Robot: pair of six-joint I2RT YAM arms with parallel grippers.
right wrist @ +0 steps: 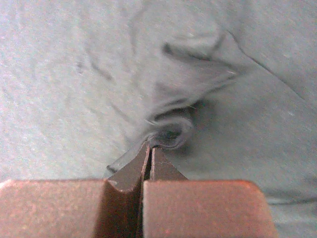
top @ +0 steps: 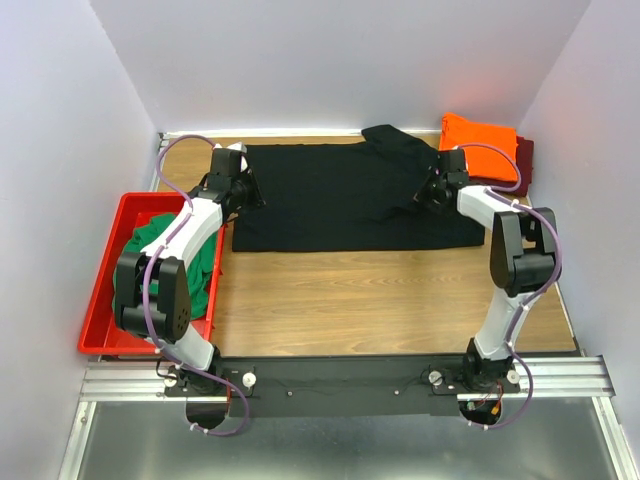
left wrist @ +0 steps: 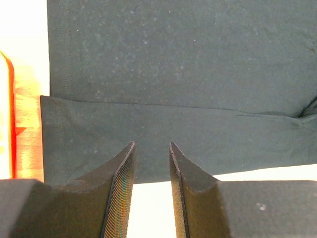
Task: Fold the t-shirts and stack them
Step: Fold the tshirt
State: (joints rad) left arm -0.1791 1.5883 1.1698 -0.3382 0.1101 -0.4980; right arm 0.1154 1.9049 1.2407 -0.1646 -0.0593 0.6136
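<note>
Pale lilac walls (top: 330, 60) close in a wooden bench (top: 380, 300). From the overhead camera I see the black t-shirt (top: 340, 195) spread flat across the far half of the bench, its long side running left to right. At the far right corner the orange t-shirt (top: 480, 135) lies folded on top of the maroon t-shirt (top: 527, 160). Along the left edge sits a red tray (top: 100, 310) with the green t-shirt (top: 165, 250) bunched inside. My left fingers (top: 248, 192) are at the black shirt's left edge, and my right fingers (top: 430, 192) are over its right end, near the folded pile.

On the left wrist camera, the left fingers (left wrist: 125, 166) stand apart with nothing between them, their tips over the black t-shirt (left wrist: 188, 64) near its edge. A straight cloth edge crosses the view where one layer lies on another. Bare bench (left wrist: 27, 129) and a sliver of the red tray (left wrist: 10, 124) show at the far left.

On the right wrist camera, the right fingers (right wrist: 148, 161) are pressed together on a small raised pinch of the black t-shirt (right wrist: 74, 74). Cloth curls up in a rolled fold just at the tips, with wrinkles fanning out beyond it.
</note>
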